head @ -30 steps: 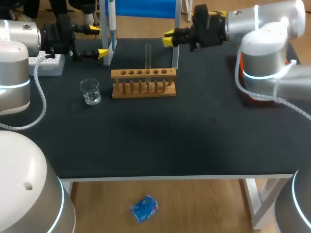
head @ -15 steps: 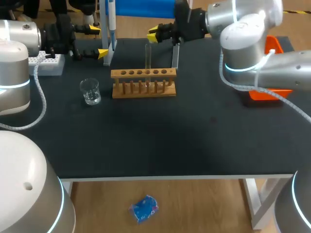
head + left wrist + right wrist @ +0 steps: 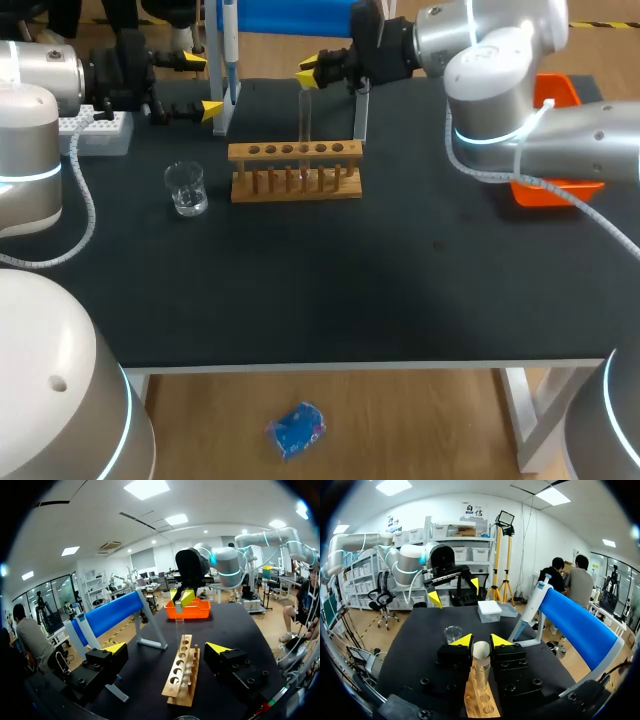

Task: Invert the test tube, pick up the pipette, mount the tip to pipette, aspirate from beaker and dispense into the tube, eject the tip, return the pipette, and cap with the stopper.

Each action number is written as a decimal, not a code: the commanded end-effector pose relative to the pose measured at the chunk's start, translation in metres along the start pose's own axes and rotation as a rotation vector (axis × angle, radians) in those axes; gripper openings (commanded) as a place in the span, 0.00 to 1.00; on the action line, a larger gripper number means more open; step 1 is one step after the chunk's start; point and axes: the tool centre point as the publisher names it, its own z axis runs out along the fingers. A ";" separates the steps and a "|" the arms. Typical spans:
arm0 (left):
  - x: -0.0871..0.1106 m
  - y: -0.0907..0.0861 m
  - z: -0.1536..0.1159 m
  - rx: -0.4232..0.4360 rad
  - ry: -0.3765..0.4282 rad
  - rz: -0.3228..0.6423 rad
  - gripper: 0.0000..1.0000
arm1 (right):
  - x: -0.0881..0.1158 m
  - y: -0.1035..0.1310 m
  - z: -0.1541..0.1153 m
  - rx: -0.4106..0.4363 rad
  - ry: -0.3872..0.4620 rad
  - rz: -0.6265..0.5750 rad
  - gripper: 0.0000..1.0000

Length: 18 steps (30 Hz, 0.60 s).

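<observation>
Head view: right gripper (image 3: 312, 70) is above the rack (image 3: 295, 170), holding the stopper at the mouth of the one test tube (image 3: 305, 115) standing in it. It grips the stopper, I'd say to cap the tube. One beaker (image 3: 186, 188) sits beside the rack. Left wrist: left gripper (image 3: 167, 649) spread wide, empty, parked off the rack's end. Right wrist: both pads (image 3: 462, 640) pinch the white stopper over the tube's top.

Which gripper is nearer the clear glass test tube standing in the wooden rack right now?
Right. The right gripper is at the top of the clear glass test tube; the left gripper hangs well past the wooden rack, off its end.
</observation>
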 end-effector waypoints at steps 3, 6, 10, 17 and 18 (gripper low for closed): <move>-0.001 0.000 -0.001 -0.002 0.004 -0.001 1.00 | -0.007 -0.003 0.000 -0.005 0.026 -0.005 0.00; -0.001 0.000 -0.001 -0.002 0.004 -0.001 1.00 | -0.007 -0.005 0.002 -0.007 0.038 -0.007 0.00; -0.001 0.000 -0.001 -0.002 0.004 -0.001 1.00 | -0.007 -0.007 0.004 -0.011 0.053 -0.009 0.00; -0.001 0.000 -0.001 -0.002 0.004 -0.001 1.00 | -0.008 -0.007 0.008 -0.029 0.082 -0.019 0.00; -0.001 0.000 -0.001 -0.002 0.004 -0.001 1.00 | -0.008 -0.007 0.008 -0.028 0.083 -0.020 0.00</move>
